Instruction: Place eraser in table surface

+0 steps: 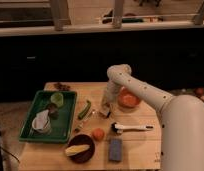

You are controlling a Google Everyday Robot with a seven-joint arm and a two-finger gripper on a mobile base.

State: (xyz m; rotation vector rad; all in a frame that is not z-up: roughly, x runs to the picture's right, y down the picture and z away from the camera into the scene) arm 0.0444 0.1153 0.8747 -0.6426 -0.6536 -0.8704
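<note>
My gripper [105, 106] hangs low over the pale wooden table surface [140, 142], just left of the orange bowl [128, 99]. The white arm reaches in from the right and bends down to it. A small tan block with a dark layer, the eraser [104, 113], sits right at the gripper's tip, at or just above the tabletop. I cannot tell whether it rests on the wood.
A green tray [69, 116] with a cup and a green fruit lies at the left. A green vegetable [84, 109] lies beside the gripper. In front are an orange fruit [97, 133], a white-handled brush [131, 128], a blue-grey sponge [115, 149] and a dark bowl [80, 148].
</note>
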